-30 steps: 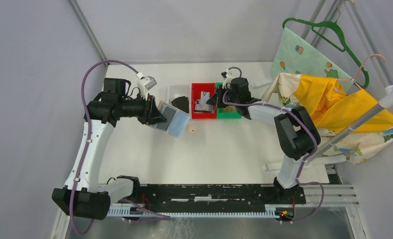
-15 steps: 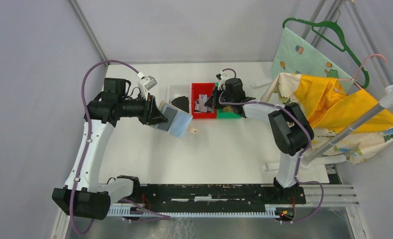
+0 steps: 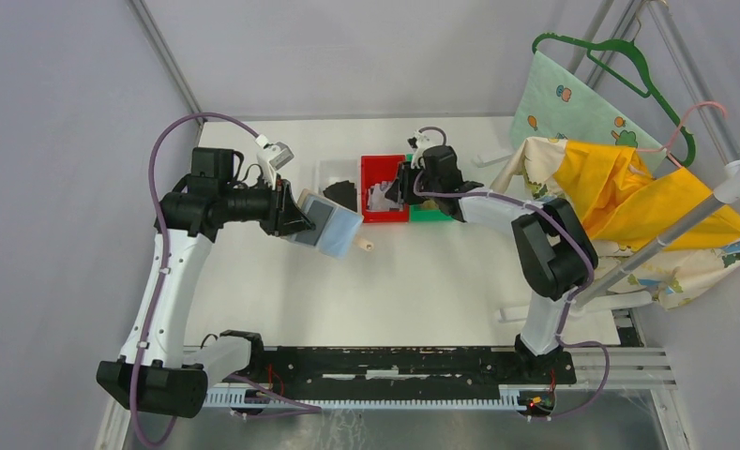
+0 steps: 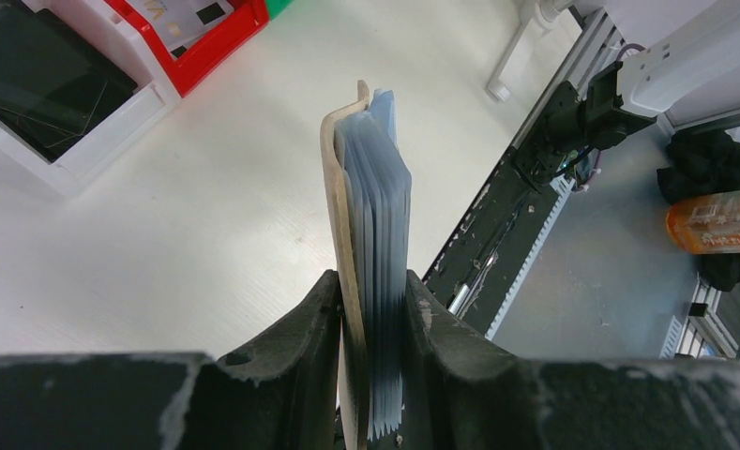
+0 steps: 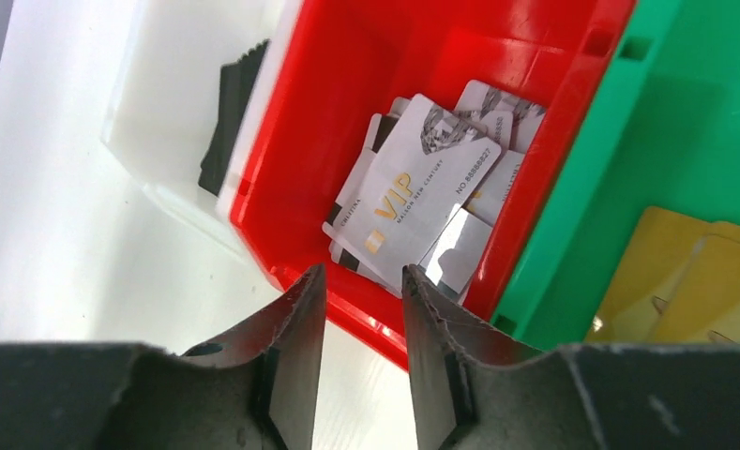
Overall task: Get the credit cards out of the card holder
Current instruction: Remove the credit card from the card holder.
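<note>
Top external view: the left hand point(image 3: 295, 217) pinches the small beige leather card holder point(image 3: 334, 231) above the white bench point(image 3: 422, 281), its clear sleeves pointing right. Next comes a white plastic bin point(image 3: 321, 173), then a red plastic bin point(image 3: 385, 218) holding silvery-grey flat cards point(image 5: 422, 192). The right hand point(image 5: 361, 277) hangs over it, spread and empty, well apart from the holder.

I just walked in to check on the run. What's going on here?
The left gripper clamps the card holder, held up off the table. The right gripper hovers open and empty over the red bin, where silvery cards lie. The white bin holds black cards, the green bin gold cards.
</note>
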Controlling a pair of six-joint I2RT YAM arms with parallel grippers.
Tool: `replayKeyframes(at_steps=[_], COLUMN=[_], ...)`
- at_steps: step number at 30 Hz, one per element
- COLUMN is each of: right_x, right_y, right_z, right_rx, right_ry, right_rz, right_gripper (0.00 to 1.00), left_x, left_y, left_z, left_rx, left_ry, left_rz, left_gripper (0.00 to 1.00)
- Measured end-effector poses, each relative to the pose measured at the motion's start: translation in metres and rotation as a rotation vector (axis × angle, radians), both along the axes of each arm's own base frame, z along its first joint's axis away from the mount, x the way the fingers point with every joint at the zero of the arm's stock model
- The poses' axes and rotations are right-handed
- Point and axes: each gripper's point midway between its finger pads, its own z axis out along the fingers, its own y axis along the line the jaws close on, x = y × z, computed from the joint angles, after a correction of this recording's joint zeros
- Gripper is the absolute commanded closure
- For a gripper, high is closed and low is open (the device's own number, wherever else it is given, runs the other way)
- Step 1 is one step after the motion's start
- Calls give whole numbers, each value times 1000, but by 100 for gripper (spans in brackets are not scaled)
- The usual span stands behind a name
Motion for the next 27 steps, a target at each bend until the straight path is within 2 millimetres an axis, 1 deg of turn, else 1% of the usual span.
replayKeyframes(at_steps=[1,2,3,4,5,7,8,9,10,11,13,15,16,20,22,25,27], right_x=[-1,-1,-2,-4,-5,-15,-22,-32,-44,-60,-91,-117,-125,-159,-185,-213,-222], right_y=[-1,-3,-3,-4,-5,-2,1,1,1,-1,-10,-13,-11,11,25,36,38], right_z=[7,15,25,40,54,95,116,140,157,177,200,209,210,213,220,232,237], right_rx=[-5,-8,-7,-12,-7,33,73,131,181,258,379,471,503,566,592,628,643], right_ry=[-13,-30,-50,-84,-110,-188,-227,-274,-304,-355,-426,-453,-451,-418,-418,-435,-447], right_rz=[-5,-12,-15,-19,-25,-16,-7,-6,-2,11,43,94,120,247,332,428,461], right_gripper=[42,29,8,2,2,2,2,2,2,2,2,2,2,2,2,2,2], left_x=[0,0,0,0,0,-1,-2,-3,-4,-5,-10,-15,-17,-28,-33,-39,-43], left_y=[0,0,0,0,0,-1,-2,-4,-5,-6,-10,-13,-14,-18,-19,-20,-21], left_z=[0,0,0,1,1,3,5,7,10,13,19,24,26,31,33,35,36], left_rx=[0,0,0,-1,-2,-10,-18,-26,-37,-47,-75,-99,-109,-140,-156,-171,-181], left_ry=[-1,-2,-2,-3,-4,-6,-8,-11,-13,-16,-17,-15,-16,-18,-13,-11,-12], left_rz=[0,0,0,0,-1,-8,-15,-22,-32,-41,-67,-93,-106,-160,-182,-204,-218], left_gripper=[98,98,98,98,98,98,98,98,98,98,98,98,98,98,98,98,98])
